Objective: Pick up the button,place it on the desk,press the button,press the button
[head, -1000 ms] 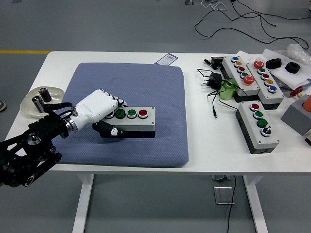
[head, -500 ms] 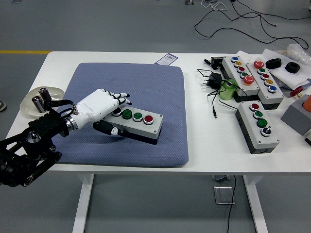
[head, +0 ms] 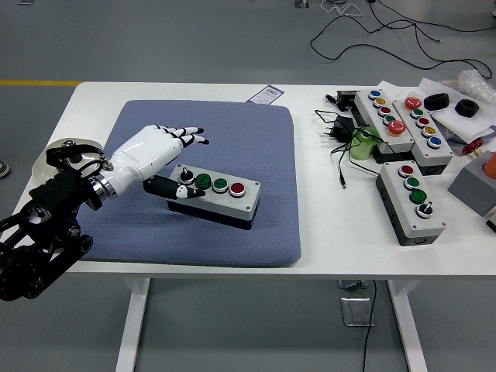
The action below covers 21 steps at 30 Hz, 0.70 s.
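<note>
The grey rectangular button box with a black knob, two green buttons and one red button (head: 215, 195) is lying flat on the blue-grey quilted pad (head: 232, 132), close to the pad's middle, skewed so its right end is pointing to the near-right corner. It looks set down, so the placing step seems finished and the pressing step appears to be starting.

The left hand, white-shelled with black joints (head: 159, 151), is hovering above and just beyond the box's left end. Its four fingers (head: 186, 136) are stretching out spread and nearly flat toward the pad's middle, holding nothing, while the thumb (head: 182, 190) is reaching down beside the black knob; whether it is touching the box is unclear. The black forearm is coming in low over the left edge of the white table (head: 310, 232), passing over a pale shallow dish (head: 46, 159) there.

The next move probably calls for one fingertip coming down squarely on a single button cap while the other fingers are staying clear, since the caps are sitting close together and the box could slide on the soft pad.

The right arm is not showing. More grey button boxes (head: 411, 203) and black cables (head: 341, 143) are lying at the table's right side.
</note>
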Motion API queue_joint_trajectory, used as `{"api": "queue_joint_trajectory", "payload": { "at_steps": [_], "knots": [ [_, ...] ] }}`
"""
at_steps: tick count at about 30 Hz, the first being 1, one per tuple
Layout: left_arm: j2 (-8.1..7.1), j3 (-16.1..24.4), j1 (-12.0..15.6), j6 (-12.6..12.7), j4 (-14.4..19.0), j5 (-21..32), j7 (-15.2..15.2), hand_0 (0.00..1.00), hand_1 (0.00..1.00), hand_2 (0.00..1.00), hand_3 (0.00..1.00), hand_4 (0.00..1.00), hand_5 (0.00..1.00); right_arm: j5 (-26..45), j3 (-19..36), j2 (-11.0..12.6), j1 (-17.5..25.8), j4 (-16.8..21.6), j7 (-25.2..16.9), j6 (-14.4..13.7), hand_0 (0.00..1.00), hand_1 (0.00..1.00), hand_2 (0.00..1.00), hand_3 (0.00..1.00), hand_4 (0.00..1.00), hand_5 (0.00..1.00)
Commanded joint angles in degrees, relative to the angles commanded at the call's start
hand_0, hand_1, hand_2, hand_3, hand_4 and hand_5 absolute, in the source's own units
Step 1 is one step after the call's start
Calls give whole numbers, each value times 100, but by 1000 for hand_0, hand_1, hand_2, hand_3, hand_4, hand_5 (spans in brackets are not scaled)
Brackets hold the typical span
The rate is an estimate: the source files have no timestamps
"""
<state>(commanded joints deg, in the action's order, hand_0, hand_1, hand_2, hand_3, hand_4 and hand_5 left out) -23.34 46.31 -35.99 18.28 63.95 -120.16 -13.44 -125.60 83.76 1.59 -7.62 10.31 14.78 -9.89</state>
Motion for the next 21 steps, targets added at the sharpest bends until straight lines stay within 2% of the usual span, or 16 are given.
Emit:
{"api": "queue_joint_trajectory", "payload": {
  "at_steps": [2,3,5,8,9,14,15,20,21],
  "knots": [
    [-10,301,120,32,287,57,74,566,740,951,854,984,610,7,9,-5,4,0,0,-3,673,649,695,640,323,186],
    [-11,386,151,45,373,57,111,439,574,667,810,935,838,6,10,-6,4,0,0,-3,673,649,695,639,323,187],
    [-22,620,261,51,688,34,338,439,574,667,810,935,838,-2,16,-10,2,0,1,-2,673,649,695,639,323,187],
    [-51,788,376,-132,1126,145,678,439,574,667,810,935,838,-8,35,-14,1,0,5,-4,673,649,695,639,323,187],
    [-59,803,397,-185,1226,188,766,121,101,167,671,844,998,-8,36,-14,1,0,5,-5,673,649,695,639,322,188],
    [-117,725,488,-486,1678,537,1146,121,101,167,671,844,998,-14,46,-15,3,0,8,-4,673,649,695,639,322,188],
    [-128,686,496,-568,1748,650,1219,12,2,50,606,774,998,-17,50,-15,5,0,9,-4,673,649,695,640,322,188],
    [-149,484,497,-998,2009,1197,1495,12,2,50,606,774,998,-23,57,-12,12,0,10,-5,673,649,695,640,322,188],
    [-144,444,489,-1131,2039,1251,1553,2,2,4,596,717,998,-25,58,-12,14,0,11,-4,673,649,695,640,322,187]
  ]
}}
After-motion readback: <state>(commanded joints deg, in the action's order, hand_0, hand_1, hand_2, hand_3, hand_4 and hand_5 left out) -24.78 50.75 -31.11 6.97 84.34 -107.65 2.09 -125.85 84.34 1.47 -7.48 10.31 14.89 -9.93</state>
